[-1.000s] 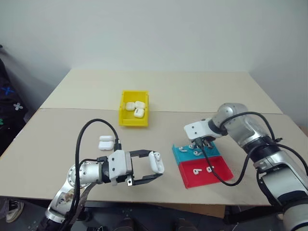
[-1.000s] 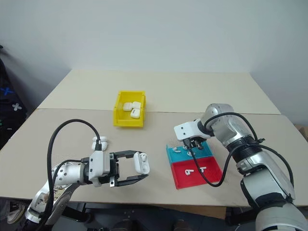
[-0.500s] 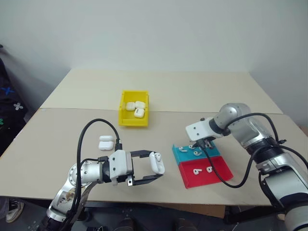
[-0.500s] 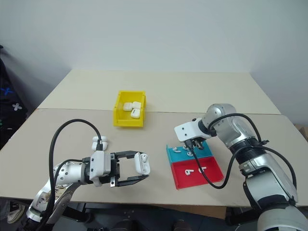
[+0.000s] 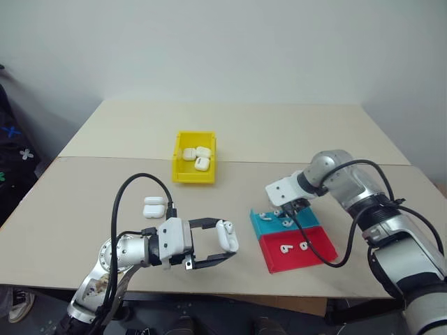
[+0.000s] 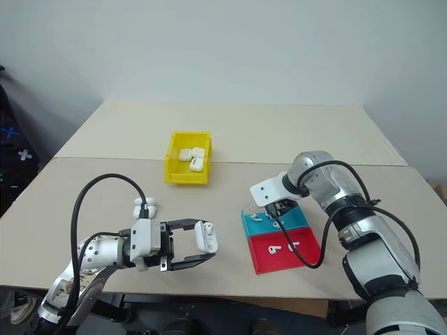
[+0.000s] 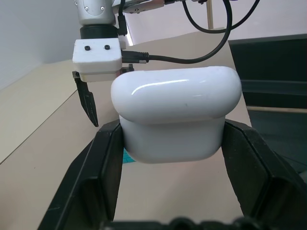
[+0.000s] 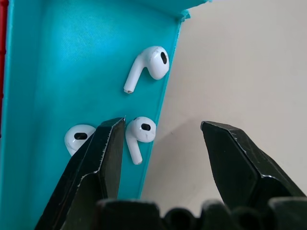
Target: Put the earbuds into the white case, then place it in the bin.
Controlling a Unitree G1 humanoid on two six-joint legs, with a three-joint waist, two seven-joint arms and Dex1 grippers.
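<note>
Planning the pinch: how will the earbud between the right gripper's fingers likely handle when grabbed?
The earbud looks glossy and rounded, so it may slip or squirt from the open right gripper. Tiny, likely very light. Lying against the blue tray's wall, it may pivot on its stem.

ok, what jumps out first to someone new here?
The left gripper at the table's near edge, clamped on a white case. Then the right gripper, open over earbuds in the tray's blue half, and the yellow bin behind holding cases.
</note>
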